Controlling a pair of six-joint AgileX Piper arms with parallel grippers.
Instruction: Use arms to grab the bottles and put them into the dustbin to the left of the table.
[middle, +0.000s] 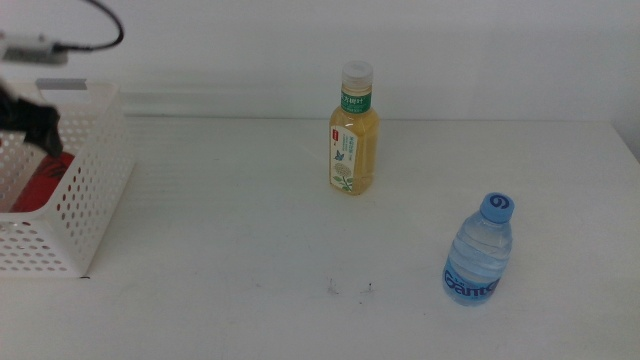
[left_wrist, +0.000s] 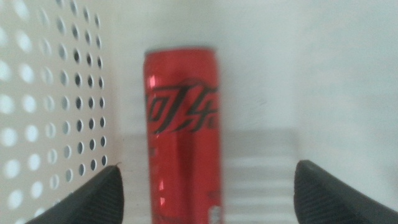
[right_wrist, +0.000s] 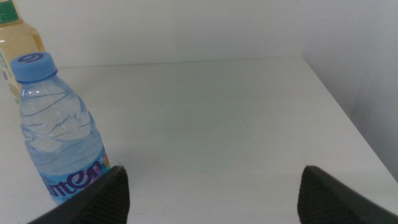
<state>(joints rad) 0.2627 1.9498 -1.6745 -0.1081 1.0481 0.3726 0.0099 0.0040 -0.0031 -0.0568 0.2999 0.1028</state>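
My left gripper (middle: 38, 130) hangs over the white perforated dustbin (middle: 92, 190) at the table's left edge, jaws open. The red soda can (left_wrist: 181, 118) lies inside the dustbin, between the spread jaws of the left gripper (left_wrist: 208, 190) but touching neither, beside the perforated wall (left_wrist: 50, 93); its red (middle: 45, 180) also shows in the middle view. The yellow tea bottle (middle: 353, 135) stands upright at the table's centre back. The clear water bottle (middle: 480, 252) stands at the front right. My right gripper (right_wrist: 214, 186) is open, with the water bottle (right_wrist: 56, 137) just outside one jaw.
The white table (middle: 230, 250) has a few dark specks (middle: 350, 290) near its front middle. A black cable (middle: 95, 30) loops above the dustbin. The tea bottle (right_wrist: 18, 53) shows behind the water bottle in the right wrist view.
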